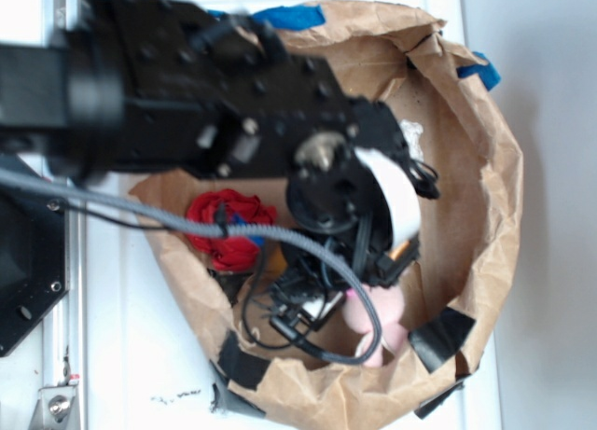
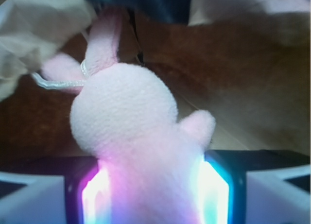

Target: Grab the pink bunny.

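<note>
Cabling (image 1: 187, 227) is sweeping in grey from the left edge of the exterior view, crossing under the black arm (image 1: 187, 104) that is filling the upper left and centre of that frame. Right of the cable's midpoint, a red ruffled cloth ball (image 1: 227, 227) is lying at the left side of the brown paper bag (image 1: 485, 187), whose crumpled wall is ringing the whole working area; blue tape (image 1: 289, 18) is showing at its upper rim and black tape (image 1: 440, 337) at lower right. At lower centre, below the wrist, the gripper (image 1: 364, 295) is reaching down into the bag, and the pink bunny (image 1: 378, 318) is sitting between its fingers. In the wrist view the bunny (image 2: 131, 131) is filling the centre, head and ears pointing toward the upper left, one stubby limb sticking out to the right, its lower body sitting between the two lit finger pads (image 2: 95, 195). Both pads are appearing to press against the plush, so the gripper (image 2: 153, 197) is judged to be clenching on the bunny's body. Step in hand: securing the grasp. Next move is calling for a straight lift clear of the bag wall, keeping the squeeze firm since soft plush may be slipping.
</note>
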